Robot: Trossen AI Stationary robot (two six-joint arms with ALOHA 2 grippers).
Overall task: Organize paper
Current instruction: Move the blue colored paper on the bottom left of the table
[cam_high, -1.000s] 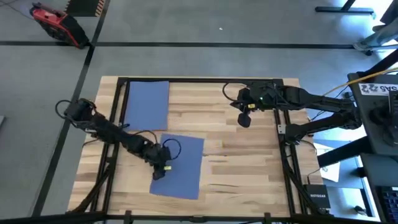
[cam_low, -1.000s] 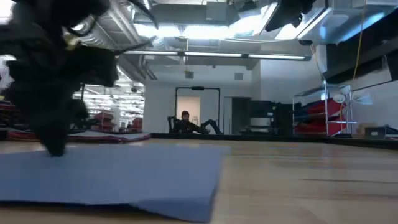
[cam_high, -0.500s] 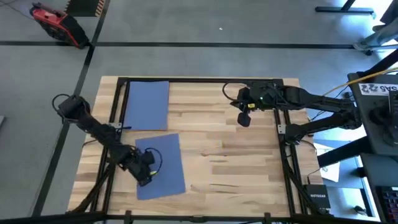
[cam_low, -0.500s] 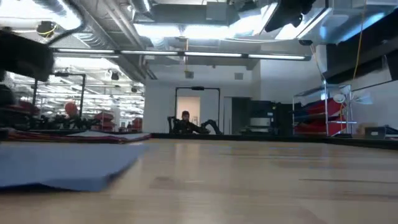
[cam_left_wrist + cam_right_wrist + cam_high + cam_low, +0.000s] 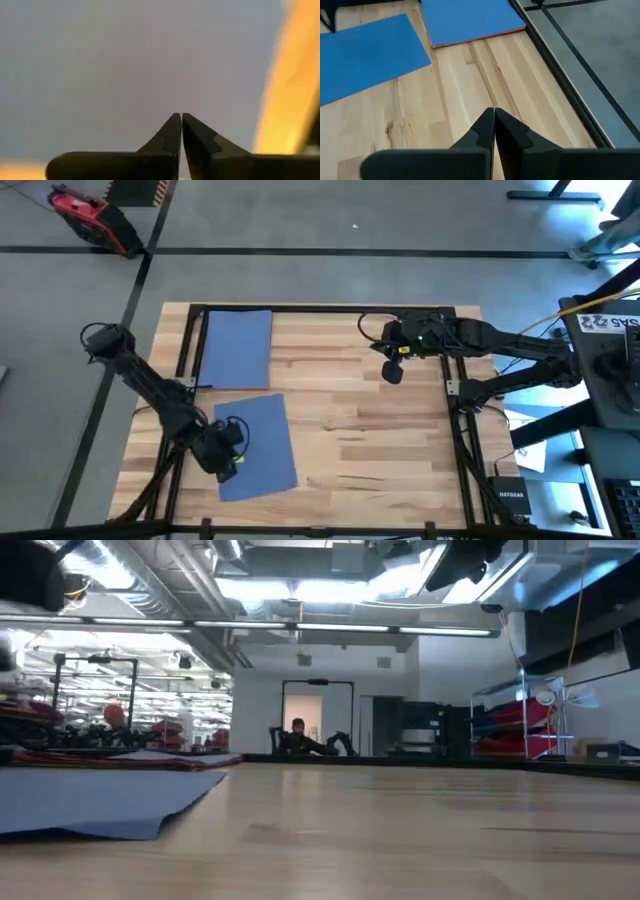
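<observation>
Your bench [image 5: 380, 440] carries two blue sheets: one [image 5: 237, 350] at the far left corner, red edges peeking beneath, one [image 5: 262, 448] near-left under the left gripper [image 5: 226, 461], jaws closed, raised above it. The right gripper [image 5: 393, 372] hovers, jaws closed, empty.

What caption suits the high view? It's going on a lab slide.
Left gripper hovering above a loose blue sheet near the blue-topped stack; right gripper waits over bare table.
</observation>
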